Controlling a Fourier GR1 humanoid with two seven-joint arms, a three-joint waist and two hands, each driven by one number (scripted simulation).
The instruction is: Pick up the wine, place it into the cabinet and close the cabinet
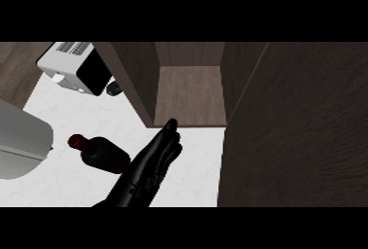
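The wine bottle (104, 154) stands upright on the white counter (64, 185); it is dark, with a red cap (75, 141). My right hand (152, 163) is just to its right, open, with straight fingers pointing up toward the cabinet. Whether the hand touches the bottle cannot be told. The wooden cabinet (188, 95) stands open ahead, showing a bare shelf. Its dark door (295, 131) is swung out and fills the right side. My left hand does not show.
A white and black toaster-like appliance (72, 68) sits at the back left, with a small dark round object (114, 88) beside it. A grey curved basin (20, 143) occupies the left edge. The cabinet's side wall (133, 82) rises between the appliance and the shelf.
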